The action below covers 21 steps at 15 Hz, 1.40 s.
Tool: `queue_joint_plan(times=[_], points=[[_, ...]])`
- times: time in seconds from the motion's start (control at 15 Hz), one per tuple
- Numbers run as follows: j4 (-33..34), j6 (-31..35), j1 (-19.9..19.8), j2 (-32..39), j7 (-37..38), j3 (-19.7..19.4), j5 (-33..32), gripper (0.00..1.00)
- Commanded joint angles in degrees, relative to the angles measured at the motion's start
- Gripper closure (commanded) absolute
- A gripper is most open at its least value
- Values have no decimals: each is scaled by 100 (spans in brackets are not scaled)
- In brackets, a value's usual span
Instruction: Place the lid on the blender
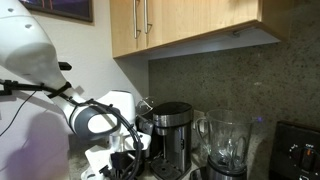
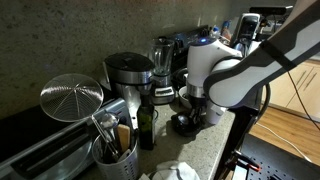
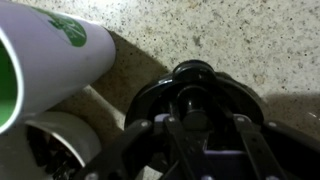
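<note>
Lid: the lid (image 3: 195, 95) is black, round, low and flat with a raised centre. It is just above the speckled counter (image 3: 250, 40), directly under the tool.
Tool: the gripper (image 3: 203, 125) is over the lid, with dark fingers (image 3: 170, 135) on either side of the raised centre. Black on black, so I cannot tell whether they press on it.
Blender: the blender (image 1: 226, 145) is a clear jar with a side handle on a dark base, standing upright against the back wall. It is well apart from the lid and its rim is uncovered.
In the way: the coffee maker (image 1: 170, 130), black and steel, stands between the arm and the blender.
Near the lid: a white cup (image 3: 45, 55) with a green inside stands upright just beside it.
Other things: a utensil holder (image 2: 115, 155), a wire strainer (image 2: 72, 97) and a dark bottle (image 2: 147, 125) sit along the counter.
Edges: wooden cabinets (image 1: 190, 25) overhang the jar, with bare backsplash between their underside and the rim.
</note>
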Motion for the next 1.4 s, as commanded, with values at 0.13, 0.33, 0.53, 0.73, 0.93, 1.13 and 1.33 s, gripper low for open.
queue_joint_plan(times=[0.13,0.33,0.53,0.73,0.93,1.13,1.33], points=[[593,-1147,124,-564,-113,70,466,85],[939,-1408,40,-735,-28,54,358,85],[1239,-1413,-47,-818,32,25,292,85],[1514,-1201,-174,-851,181,17,145,85],[1826,-985,-281,-859,353,49,-88,85],[2073,-1255,-238,-1013,484,116,-52,87],[2188,-1233,-266,-1224,671,234,-199,86]])
